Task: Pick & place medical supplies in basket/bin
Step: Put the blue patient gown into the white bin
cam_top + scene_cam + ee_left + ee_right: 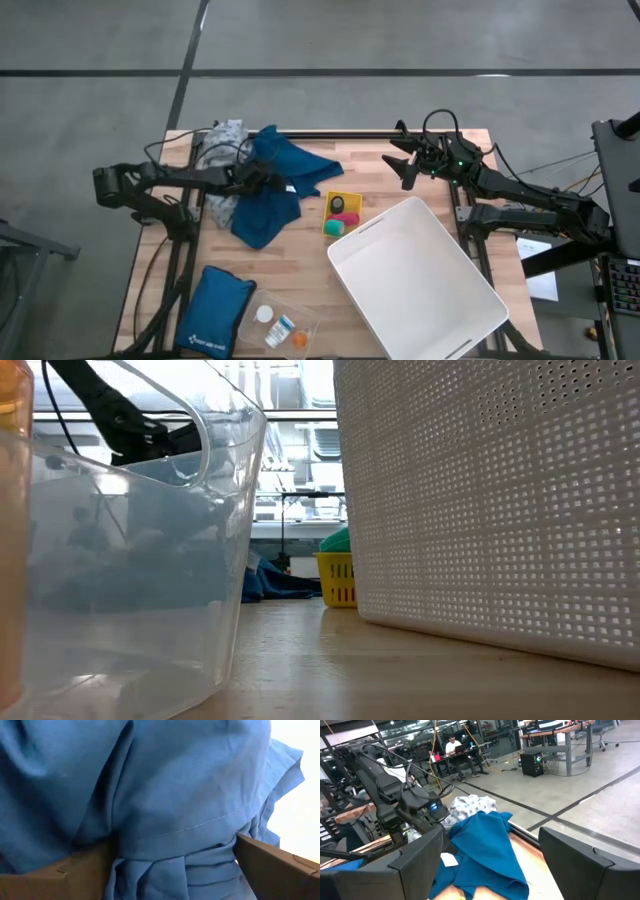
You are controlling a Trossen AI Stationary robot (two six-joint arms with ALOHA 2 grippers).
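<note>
Matt blue cloth garment (pixel 272 185), pale wood-plank table (pixel 300 268); perforated white plastic bin (pixel 418 275); glossy clear plastic tub (pixel 120 550)

A blue padded pouch (pixel 213 313) lies just beside a clear plastic tub (pixel 280 322) on the wooden table (pixel 290 262).

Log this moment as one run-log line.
left hand: open, astride blue garment | right hand: open, idle | white basket: empty

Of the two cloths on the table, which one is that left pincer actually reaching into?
The blue cloth garment: the left pincer straddles its folds, open. The grey dotted cloth lies behind, untouched.
</note>
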